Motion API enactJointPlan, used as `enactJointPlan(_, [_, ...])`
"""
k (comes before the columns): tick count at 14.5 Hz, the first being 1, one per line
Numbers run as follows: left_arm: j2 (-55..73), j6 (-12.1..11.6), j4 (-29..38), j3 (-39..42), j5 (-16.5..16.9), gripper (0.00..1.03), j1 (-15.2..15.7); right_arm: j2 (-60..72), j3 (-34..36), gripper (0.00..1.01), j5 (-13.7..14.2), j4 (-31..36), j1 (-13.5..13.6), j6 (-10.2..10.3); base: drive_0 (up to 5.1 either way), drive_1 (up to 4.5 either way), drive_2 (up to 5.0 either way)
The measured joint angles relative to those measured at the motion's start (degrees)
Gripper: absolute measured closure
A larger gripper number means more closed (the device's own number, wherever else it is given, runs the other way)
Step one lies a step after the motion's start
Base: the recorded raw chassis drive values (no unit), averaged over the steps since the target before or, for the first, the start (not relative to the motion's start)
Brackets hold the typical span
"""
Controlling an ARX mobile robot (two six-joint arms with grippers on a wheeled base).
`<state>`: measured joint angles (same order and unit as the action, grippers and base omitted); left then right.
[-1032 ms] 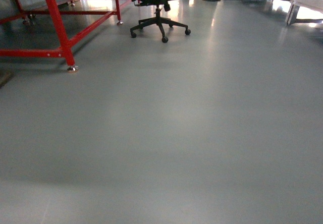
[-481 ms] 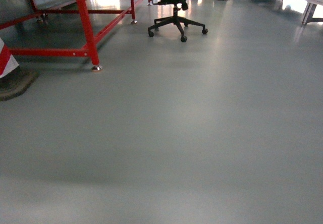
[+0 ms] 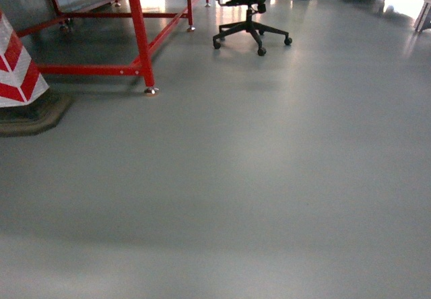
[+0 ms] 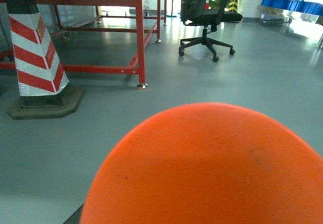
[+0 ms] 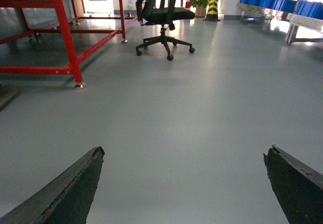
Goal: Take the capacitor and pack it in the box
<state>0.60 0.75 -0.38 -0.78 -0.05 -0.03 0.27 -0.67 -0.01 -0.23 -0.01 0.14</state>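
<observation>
floor: grey floor (image 3: 256, 178), glossy, fills most of the head view
frame: red steel frame (image 3: 138, 36) at top-left, one foot on the floor
cone: red-white striped cone (image 4: 35, 57) on dark base, left of frame leg
chair: black office chair (image 5: 161, 17) on castors, far side, right of frame
bins: blue bins (image 5: 272, 3) on shelf, far right
left claw: holds orange dome (image 4: 207, 168) that blocks lower left wrist view
right gripper (image 5: 184, 183): spread wide, nothing between the dark fingers (image 5: 65, 191)
box/capacitor: no box in any view; capacitor is most likely the orange dome
</observation>
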Motion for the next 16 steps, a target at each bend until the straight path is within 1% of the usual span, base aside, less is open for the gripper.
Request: enactJointPlan(16, [0.0, 0.0, 0.0, 0.0, 0.0, 0.60, 0.0, 0.0, 0.0, 0.03, 0.0, 0.0, 0.0, 0.0, -5.0, 2.43, 2.4])
